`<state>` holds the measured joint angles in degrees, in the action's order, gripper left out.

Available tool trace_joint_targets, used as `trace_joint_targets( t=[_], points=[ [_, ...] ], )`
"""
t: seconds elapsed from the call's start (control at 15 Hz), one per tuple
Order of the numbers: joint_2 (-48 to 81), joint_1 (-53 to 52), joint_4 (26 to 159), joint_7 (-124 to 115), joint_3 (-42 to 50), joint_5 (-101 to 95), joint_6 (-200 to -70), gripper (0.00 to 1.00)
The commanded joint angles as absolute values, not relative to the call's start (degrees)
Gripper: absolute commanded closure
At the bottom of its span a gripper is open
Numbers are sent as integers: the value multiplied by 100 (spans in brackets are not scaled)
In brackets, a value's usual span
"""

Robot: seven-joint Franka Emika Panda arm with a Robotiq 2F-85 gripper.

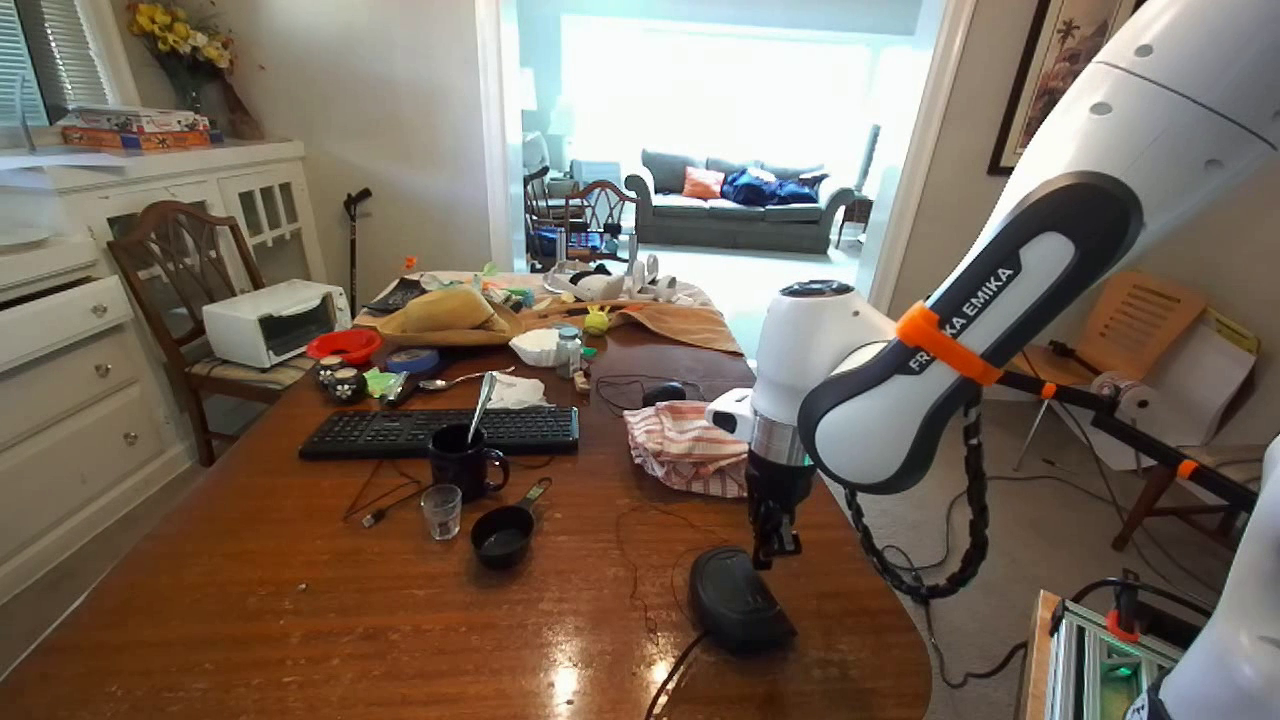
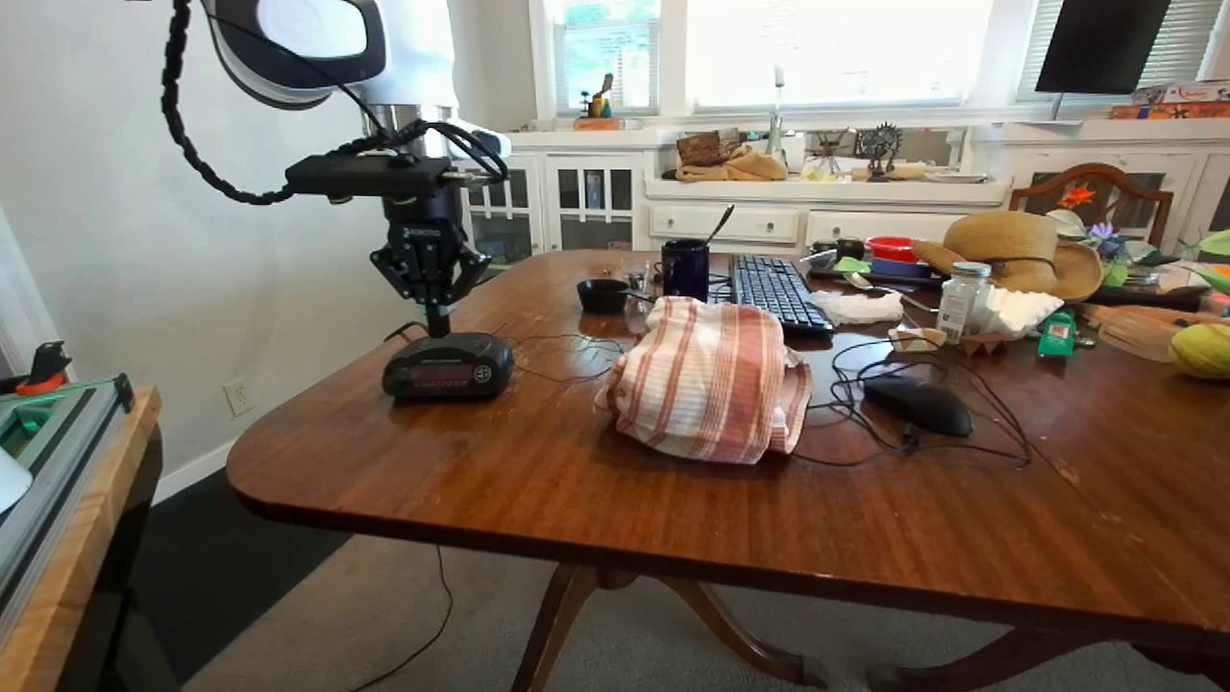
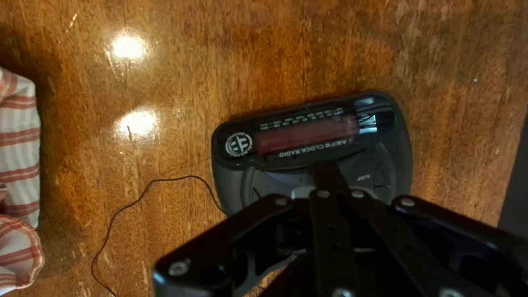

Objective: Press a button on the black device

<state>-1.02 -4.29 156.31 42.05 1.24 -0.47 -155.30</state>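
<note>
The black device is a rounded black clock radio (image 1: 735,600) on the wooden table near the corner. It also shows in an exterior view (image 2: 447,370), its display facing that camera. In the wrist view the clock radio (image 3: 305,136) shows its dark red display and part of its button panel; my fingers hide part of the panel. My gripper (image 2: 438,325) points straight down, its fingertips at the radio's top. The gripper (image 1: 777,552) is empty, and its fingertips (image 3: 326,166) are closed together over the button area. I cannot tell whether they touch it.
A striped cloth (image 2: 711,384) lies beside the radio, with a computer mouse (image 2: 918,404) beyond it. A dark mug (image 1: 458,470), a small glass (image 1: 441,512), a black measuring cup (image 1: 503,535) and a keyboard (image 1: 380,437) stand farther off. A cord (image 1: 675,675) runs from the radio.
</note>
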Motion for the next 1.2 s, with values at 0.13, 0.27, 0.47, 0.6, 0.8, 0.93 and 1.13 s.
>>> trace_joint_targets(
  t=[0.13, 0.27, 0.47, 0.6, 0.8, 0.93, 1.13],
  points=[
    [160, -339, 15658, 4535, -25, 207, -15890, 100],
    [184, -305, 15670, 4523, -35, 155, -15921, 100],
    [228, -248, 15695, 4639, -63, 251, -15963, 100],
    [251, -214, 15727, 4705, -72, 309, -16015, 100],
    [257, -198, 15772, 4912, -111, 559, -16078, 100],
    [268, -194, 15788, 5017, -114, 672, -16101, 100],
    [308, -170, 15843, 5138, -100, 717, -16077, 100]
  ],
)
